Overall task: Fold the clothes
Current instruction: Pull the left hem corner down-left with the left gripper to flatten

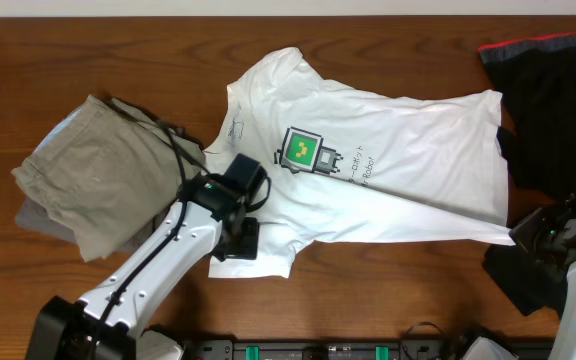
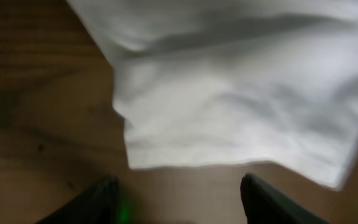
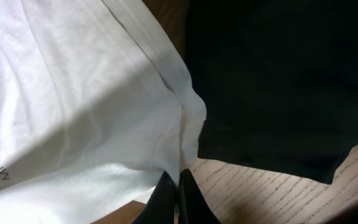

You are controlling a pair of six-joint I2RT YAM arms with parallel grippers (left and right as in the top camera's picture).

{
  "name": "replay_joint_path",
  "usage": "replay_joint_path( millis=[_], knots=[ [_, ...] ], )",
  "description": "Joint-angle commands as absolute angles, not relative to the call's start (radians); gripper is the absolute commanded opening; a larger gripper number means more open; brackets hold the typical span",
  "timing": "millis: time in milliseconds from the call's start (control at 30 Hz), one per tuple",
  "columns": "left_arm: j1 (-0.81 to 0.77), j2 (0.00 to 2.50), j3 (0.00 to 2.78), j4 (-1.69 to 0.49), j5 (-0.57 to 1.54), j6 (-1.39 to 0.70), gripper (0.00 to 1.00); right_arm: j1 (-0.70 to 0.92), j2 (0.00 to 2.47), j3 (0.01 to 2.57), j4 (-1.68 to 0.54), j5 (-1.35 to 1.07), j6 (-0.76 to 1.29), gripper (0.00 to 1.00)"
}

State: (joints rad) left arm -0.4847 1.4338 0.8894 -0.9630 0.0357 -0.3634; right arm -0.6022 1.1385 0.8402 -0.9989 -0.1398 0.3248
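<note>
The clothes are a white T-shirt (image 1: 368,190) with a green-and-grey robot print, lying spread chest-up across the middle of the table. My left gripper (image 1: 236,240) sits at the shirt's lower-left sleeve. In the left wrist view it (image 2: 182,199) is open, with bare wood between its fingers and the shirt's edge (image 2: 241,87) just ahead. My right gripper (image 1: 528,235) is at the hem's right corner. In the right wrist view it (image 3: 179,180) is shut, with the white cloth (image 3: 73,106) running down into its tips.
A khaki folded garment (image 1: 88,185) lies at the left, close beside the shirt's collar. A black garment with a red stripe (image 1: 558,100) lies at the far right, right beside the hem (image 3: 278,81). More black cloth (image 1: 523,275) lies under the right arm.
</note>
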Motion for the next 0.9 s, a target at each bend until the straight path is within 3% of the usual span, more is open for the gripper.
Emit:
replay_joint_path(
  millis=[0,300,500,600,700,733,867],
  knots=[
    [-0.424,1.439,0.795,-0.886,-0.012,-0.388,0.64,-0.609,1.135,0.853,-0.998,-0.12,0.322,0.01],
    [-0.231,1.472,0.722,-0.566,-0.007,-0.335,0.64,-0.609,1.135,0.853,-0.998,-0.139,0.329,0.01],
    [-0.219,1.563,0.722,-0.491,0.037,-0.29,0.56,-0.609,1.135,0.853,-1.003,-0.139,0.329,0.01],
    [-0.219,1.621,0.722,-0.491,0.053,-0.289,0.42,-0.609,1.135,0.853,-1.002,-0.139,0.329,0.01],
    [-0.219,1.66,0.722,-0.538,0.104,-0.29,0.11,-0.609,1.135,0.853,-1.002,-0.138,0.329,0.01],
    [-0.219,1.66,0.722,-0.564,0.109,-0.295,0.06,-0.609,1.135,0.853,-1.002,-0.138,0.329,0.01],
    [-0.219,1.638,0.722,-0.672,0.109,-0.383,0.06,-0.609,1.135,0.853,-0.994,-0.138,0.329,0.01]
  ],
)
